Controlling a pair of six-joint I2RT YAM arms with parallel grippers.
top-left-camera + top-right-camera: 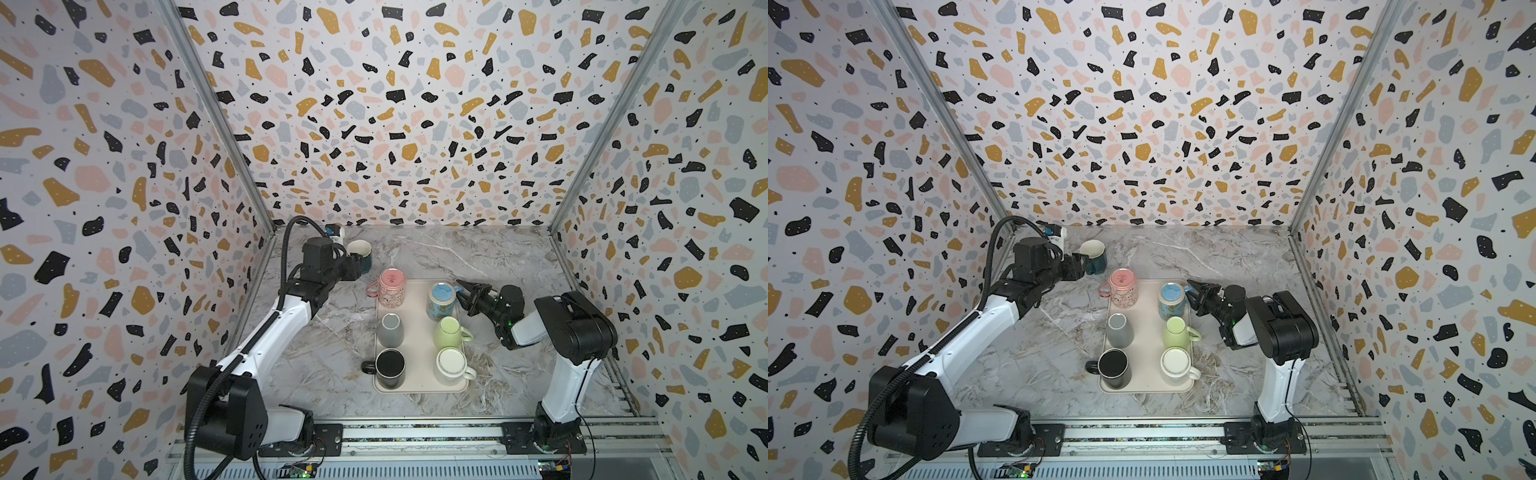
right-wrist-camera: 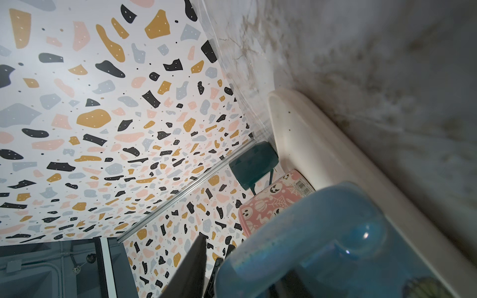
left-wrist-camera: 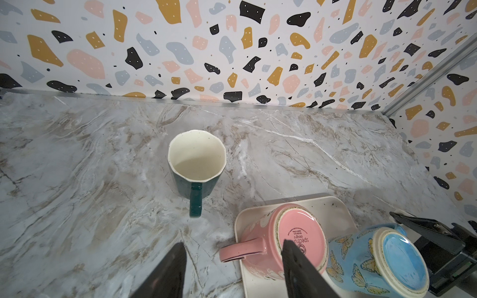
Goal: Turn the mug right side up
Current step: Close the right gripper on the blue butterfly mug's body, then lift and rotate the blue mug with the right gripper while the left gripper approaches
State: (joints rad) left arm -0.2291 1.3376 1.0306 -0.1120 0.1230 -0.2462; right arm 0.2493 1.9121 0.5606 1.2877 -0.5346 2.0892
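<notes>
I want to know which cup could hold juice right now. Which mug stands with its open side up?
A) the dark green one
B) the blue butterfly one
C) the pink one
A: the dark green mug stands on the marble table, off the tray, with its cream inside showing. The pink mug and the blue butterfly mug both show their flat bottoms.
</notes>
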